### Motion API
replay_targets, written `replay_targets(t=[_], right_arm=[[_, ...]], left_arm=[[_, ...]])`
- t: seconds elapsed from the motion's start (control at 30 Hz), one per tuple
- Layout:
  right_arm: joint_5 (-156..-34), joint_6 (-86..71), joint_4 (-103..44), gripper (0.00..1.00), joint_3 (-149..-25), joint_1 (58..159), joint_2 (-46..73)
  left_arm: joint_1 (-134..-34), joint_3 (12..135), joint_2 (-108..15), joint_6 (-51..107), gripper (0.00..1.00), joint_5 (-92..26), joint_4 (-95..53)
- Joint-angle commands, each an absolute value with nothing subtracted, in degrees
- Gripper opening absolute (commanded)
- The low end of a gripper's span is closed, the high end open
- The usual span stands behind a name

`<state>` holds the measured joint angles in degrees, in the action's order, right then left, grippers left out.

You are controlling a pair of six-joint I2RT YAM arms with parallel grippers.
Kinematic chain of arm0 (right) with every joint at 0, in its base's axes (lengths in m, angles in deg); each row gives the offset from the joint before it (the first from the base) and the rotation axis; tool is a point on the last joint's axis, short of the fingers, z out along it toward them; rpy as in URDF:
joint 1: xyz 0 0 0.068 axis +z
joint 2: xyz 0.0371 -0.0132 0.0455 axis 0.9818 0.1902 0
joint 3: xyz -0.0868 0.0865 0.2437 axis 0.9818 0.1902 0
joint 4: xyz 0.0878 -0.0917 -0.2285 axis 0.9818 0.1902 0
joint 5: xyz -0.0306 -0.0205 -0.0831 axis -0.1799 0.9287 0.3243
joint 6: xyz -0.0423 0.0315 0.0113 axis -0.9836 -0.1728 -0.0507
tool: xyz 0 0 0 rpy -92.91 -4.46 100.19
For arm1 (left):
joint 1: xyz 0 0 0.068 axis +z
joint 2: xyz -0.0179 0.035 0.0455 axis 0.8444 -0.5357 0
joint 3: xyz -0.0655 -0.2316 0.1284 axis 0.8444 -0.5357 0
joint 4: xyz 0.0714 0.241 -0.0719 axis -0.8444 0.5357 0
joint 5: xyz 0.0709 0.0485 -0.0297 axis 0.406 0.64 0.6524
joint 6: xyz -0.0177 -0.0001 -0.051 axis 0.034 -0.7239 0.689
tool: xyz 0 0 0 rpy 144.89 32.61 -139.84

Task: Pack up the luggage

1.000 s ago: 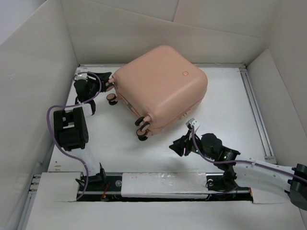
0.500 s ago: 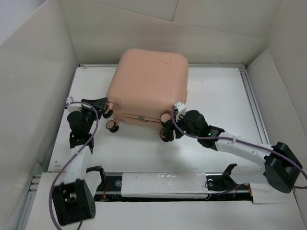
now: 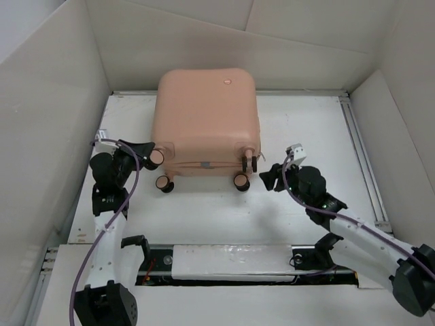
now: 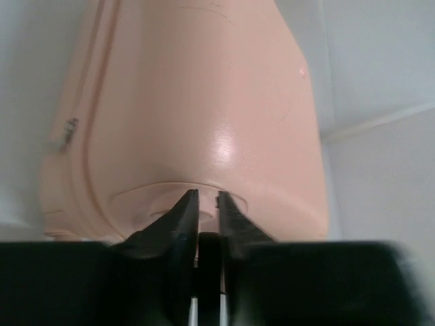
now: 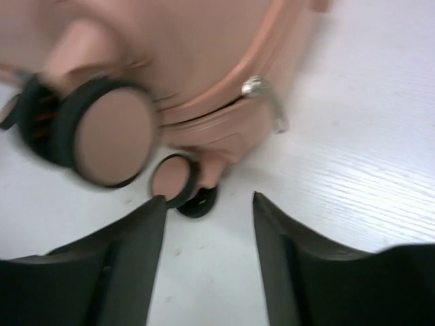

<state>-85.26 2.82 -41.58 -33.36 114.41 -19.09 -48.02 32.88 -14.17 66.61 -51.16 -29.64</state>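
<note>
The luggage [image 3: 207, 115] is a peach-pink suitcase, closed, lying flat at the back centre, round button [image 3: 226, 83] up, wheels toward me. My left gripper [image 3: 151, 151] is at its near-left corner, shut to a narrow gap on the caster wheel [image 3: 157, 155] there; in the left wrist view the gripper [image 4: 207, 195] presses against the shell [image 4: 204, 102]. My right gripper [image 3: 267, 178] is open and empty above the table, just right of the near-right wheel [image 3: 241, 180]. In the right wrist view, the gripper [image 5: 207, 200] faces two casters [image 5: 112, 132] and a silver zipper pull [image 5: 265, 102].
White walls enclose the table on the left [image 3: 47, 136], back and right. A metal rail [image 3: 363, 163] runs along the right side. A raised white ledge [image 3: 231, 261] with the arm bases lies at the near edge.
The suitcase has turned from a diagonal pose to square with the table, wheels toward me, and shifted left. My left gripper stayed at its wheel. My right gripper pushed in, then drew back right.
</note>
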Motion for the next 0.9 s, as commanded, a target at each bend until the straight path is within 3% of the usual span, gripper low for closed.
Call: replay_targets(t=[0.0, 0.1, 0.23, 0.6, 0.87], right_arm=[[-86.57, 1.34, -44.09, 0.62, -38.38, 107.98, -12.93], [-91.83, -1.19, -47.15, 0.74, -40.67, 104.36, -7.65], [-103.42, -6.47, -49.72, 0.78, -44.44, 97.95, 0.08], [-126.54, -10.44, -56.75, 0.72, -54.29, 93.81, 20.74], [-131.05, -6.84, -61.84, 0.34, -52.55, 93.28, 24.19]], left_arm=[[-48.12, 35.58, -11.08, 60.54, 0.21, -47.67, -24.10], [-48.12, 34.80, -8.26, 58.42, 0.75, -46.06, -21.43], [-48.12, 33.31, -6.50, 55.51, 0.93, -46.67, -19.67], [-50.58, 26.10, -11.06, 55.85, 0.99, -49.48, -25.81], [-50.58, 26.09, -17.91, 56.73, 0.99, -52.91, -32.40]])
